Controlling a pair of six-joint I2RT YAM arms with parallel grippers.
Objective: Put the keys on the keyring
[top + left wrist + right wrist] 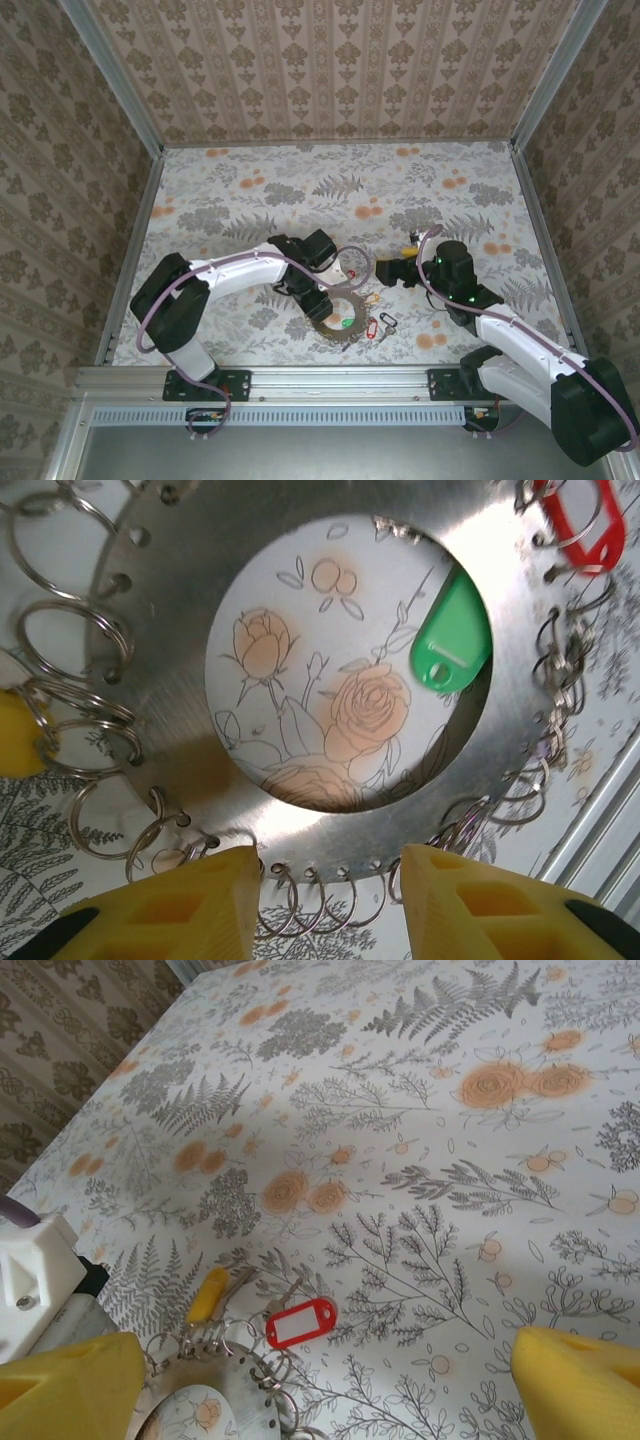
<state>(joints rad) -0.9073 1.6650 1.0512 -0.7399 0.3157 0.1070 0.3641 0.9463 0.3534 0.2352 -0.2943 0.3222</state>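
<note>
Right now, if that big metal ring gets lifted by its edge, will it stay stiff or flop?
Probably stiff: the keyring looks like a flat sheet-metal disc, so it should keep its shape. The small split rings through its rim holes sit loose and would likely swing. Its smooth, shiny face may slip in the jaws.

We see the keyring flat on the surface near its front edge, beneath our left hand. Loose keys lie just right of it, with our right hand behind them.
</note>
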